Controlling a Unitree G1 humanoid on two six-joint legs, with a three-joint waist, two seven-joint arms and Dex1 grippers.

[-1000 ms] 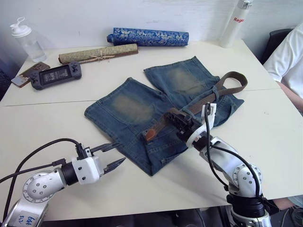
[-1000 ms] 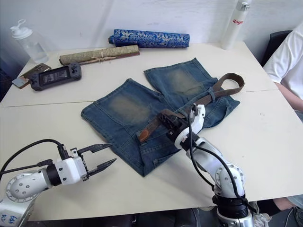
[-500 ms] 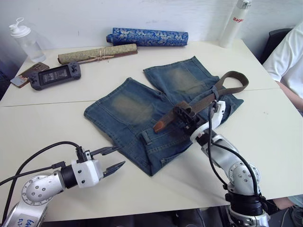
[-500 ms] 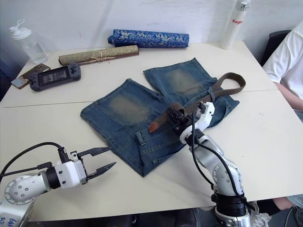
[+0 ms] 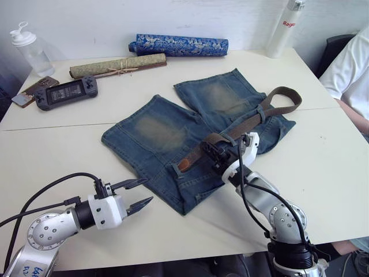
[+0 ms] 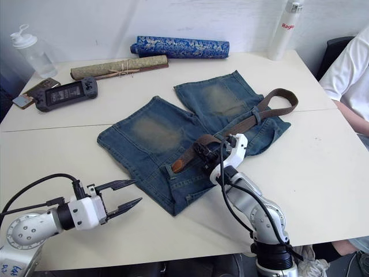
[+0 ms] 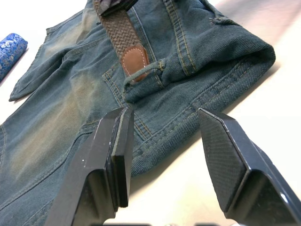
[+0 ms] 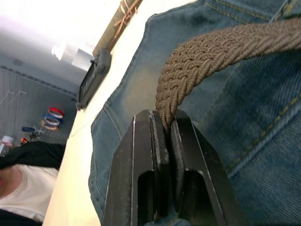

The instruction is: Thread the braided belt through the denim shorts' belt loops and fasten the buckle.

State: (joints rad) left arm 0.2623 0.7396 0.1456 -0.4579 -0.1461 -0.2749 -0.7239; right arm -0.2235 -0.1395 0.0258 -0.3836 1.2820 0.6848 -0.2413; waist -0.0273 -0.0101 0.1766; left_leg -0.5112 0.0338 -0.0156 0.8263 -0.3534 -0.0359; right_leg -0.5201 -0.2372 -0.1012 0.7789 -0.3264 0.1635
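A dark-brown braided belt (image 5: 242, 122) with a tan leather tip (image 7: 134, 60) lies across faded blue shorts (image 5: 167, 138) on the white table (image 5: 57, 144), its long axis running from the near left, at the tip, toward the far right, where it loops back. The right gripper (image 6: 203, 151) is clenched on the belt just behind the tip, which sits at a belt loop (image 7: 143, 73). The left gripper (image 5: 137, 194) hovers with jaws apart, just beside the shorts' near-left edge.
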